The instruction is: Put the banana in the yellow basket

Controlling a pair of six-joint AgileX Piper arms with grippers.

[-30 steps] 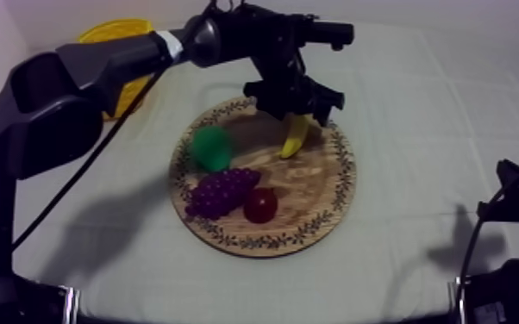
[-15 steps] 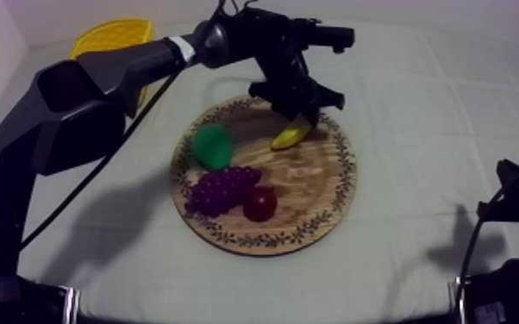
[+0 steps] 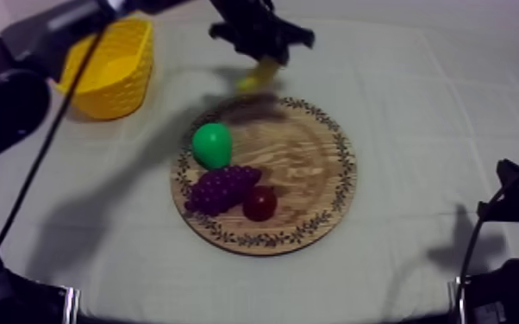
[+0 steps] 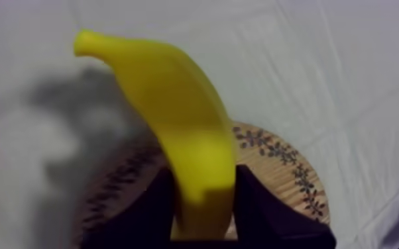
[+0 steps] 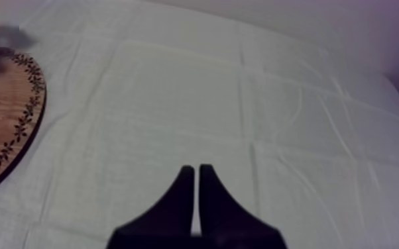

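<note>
Hanging near the far board (image 3: 308, 177) rim, banana (image 4: 175, 126) in left gripper (image 4: 203, 213).

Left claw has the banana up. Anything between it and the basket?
Nothing visible. The banana, held in the left claw, hangs near the board's far rim; only cloth lies between it and the basket. Pear, grapes and small red fruit sit on the board, off that path.

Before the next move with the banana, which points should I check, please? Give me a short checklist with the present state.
1. Grip: left tool shut on one end of the banana. Ok.
2. Clearance: banana hangs in the air near the far rim of the wooden board. Ok.
3. Position: banana not over the yellow basket, which stands apart. Not ok.
4. Other arm: right tool shut, over bare cloth. Ok.
</note>
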